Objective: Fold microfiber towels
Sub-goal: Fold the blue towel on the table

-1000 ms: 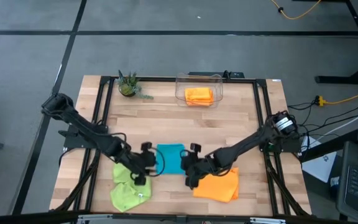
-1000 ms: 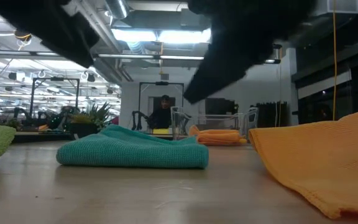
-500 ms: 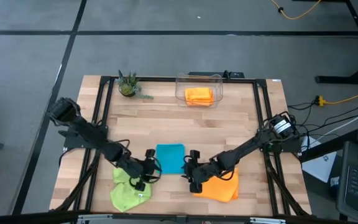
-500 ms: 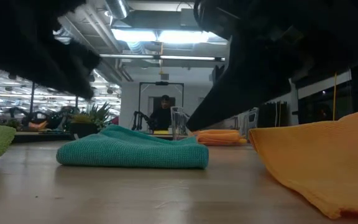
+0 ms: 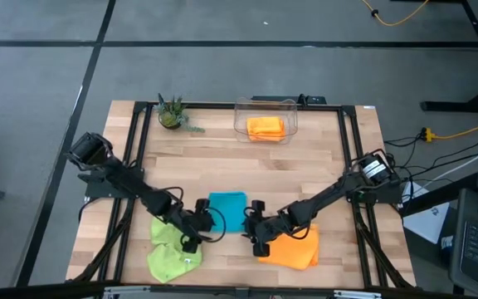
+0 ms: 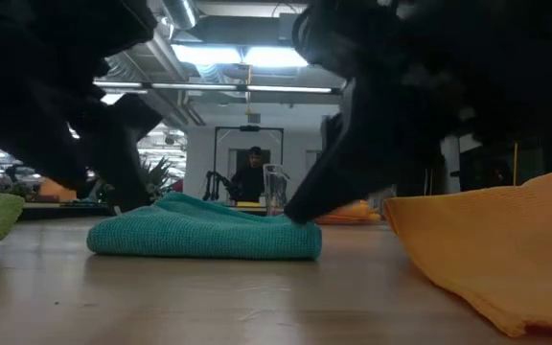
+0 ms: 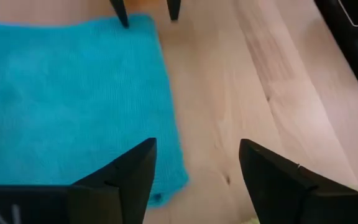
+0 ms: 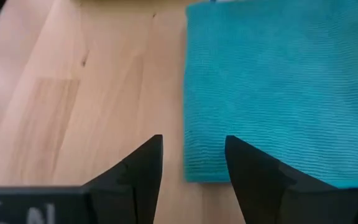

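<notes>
Standing beside the wooden table, I see both arms bent low over its front part, one at each side of the folded teal blue towel. The left gripper is at the towel's left edge, its fingers spread apart with bare wood and the towel's corner between them, and it grasps nothing. The right gripper is at the towel's right edge, its fingers also parted over the corner of the cloth, without pinching it. The lime green towel lies crumpled at the front left, partly under the left arm. One orange towel lies loose at the front right, under the right arm. The other orange towel rests folded inside the clear plastic bin at the back of the table, and a small potted plant stands to the left of the bin. On the wrist cameras' lower edge some pale letters show, but I cannot read them surely.
</notes>
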`<action>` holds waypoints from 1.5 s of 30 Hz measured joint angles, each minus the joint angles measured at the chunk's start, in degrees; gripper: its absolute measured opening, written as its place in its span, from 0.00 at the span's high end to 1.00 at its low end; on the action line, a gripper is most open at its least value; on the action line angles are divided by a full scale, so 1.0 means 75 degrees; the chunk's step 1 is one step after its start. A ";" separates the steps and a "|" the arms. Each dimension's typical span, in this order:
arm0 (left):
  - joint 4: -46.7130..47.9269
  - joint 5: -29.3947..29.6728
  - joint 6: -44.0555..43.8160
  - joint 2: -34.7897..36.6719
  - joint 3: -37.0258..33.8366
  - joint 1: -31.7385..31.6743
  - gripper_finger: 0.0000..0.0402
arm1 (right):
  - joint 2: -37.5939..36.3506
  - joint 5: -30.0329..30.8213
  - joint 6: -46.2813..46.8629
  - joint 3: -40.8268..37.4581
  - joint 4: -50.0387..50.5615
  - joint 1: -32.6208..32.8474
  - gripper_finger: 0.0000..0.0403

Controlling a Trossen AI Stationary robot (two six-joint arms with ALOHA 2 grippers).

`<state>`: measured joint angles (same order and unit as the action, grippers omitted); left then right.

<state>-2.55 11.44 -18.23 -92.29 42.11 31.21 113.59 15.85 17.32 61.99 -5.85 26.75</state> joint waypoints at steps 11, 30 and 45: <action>-0.0020 0.0166 0.0248 -0.0792 0.0000 -0.0109 0.45 | 0.0168 -0.0092 -0.0145 -0.0002 0.0011 -0.0135 0.56; -0.0118 0.0406 -0.0556 -0.1166 0.0017 -0.0136 0.45 | 0.0408 -0.0083 0.0075 0.0041 0.0368 -0.0124 0.56; -0.0098 0.0744 -0.1371 -0.1314 0.0026 -0.0146 0.82 | 0.0427 -0.0469 0.1705 0.0027 0.0547 -0.0147 0.93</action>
<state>-3.29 17.02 -28.51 -102.15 42.30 30.11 116.79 12.33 30.10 62.19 -1.75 25.65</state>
